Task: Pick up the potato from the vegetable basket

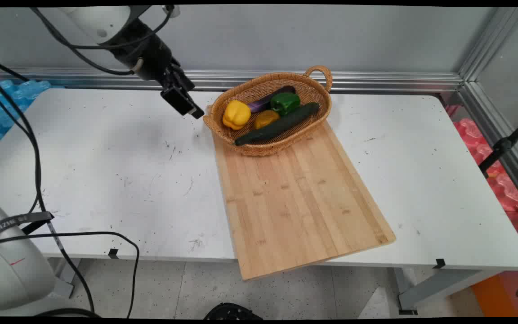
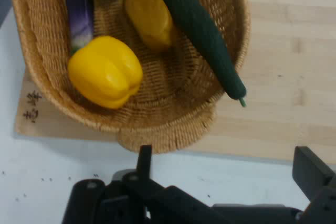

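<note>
Wicker basket (image 1: 317, 96) with five vegetables on one wooden board (image 1: 299, 198); empty hand (image 1: 187, 105) wide beside it.

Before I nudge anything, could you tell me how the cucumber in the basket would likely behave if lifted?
The cucumber looks long, straight and probably stiff. Its round section suggests it could roll once laid flat. Gripped near one end it may tilt, since it spans most of the wicker basket, resting beside the yellow pepper.
</note>
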Tool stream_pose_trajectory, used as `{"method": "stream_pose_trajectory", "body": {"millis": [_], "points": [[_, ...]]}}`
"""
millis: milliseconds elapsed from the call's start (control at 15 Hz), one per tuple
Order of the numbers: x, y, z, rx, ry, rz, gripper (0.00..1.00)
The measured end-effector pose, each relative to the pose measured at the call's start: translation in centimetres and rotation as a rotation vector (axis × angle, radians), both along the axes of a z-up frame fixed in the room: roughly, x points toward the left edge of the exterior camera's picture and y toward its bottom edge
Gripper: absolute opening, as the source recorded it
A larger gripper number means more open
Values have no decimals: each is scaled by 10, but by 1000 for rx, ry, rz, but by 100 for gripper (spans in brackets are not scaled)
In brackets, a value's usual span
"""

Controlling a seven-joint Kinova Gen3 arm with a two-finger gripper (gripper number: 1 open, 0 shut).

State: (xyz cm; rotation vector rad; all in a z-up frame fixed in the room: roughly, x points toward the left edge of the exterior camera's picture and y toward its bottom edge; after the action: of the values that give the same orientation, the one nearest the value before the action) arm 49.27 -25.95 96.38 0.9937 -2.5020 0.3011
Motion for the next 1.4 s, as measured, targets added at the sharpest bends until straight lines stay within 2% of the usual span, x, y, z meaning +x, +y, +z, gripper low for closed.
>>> {"method": "stream_pose_trajectory", "body": {"millis": [400, 733, 1067, 1400], "points": [[-11, -41, -15, -56, -28, -59, 100], [-28, -88, -43, -87, -90, -143, 100], [-46, -127, -73, -98, -133, -211, 100], [-61, -153, -102, -83, -168, -279, 100]]}}
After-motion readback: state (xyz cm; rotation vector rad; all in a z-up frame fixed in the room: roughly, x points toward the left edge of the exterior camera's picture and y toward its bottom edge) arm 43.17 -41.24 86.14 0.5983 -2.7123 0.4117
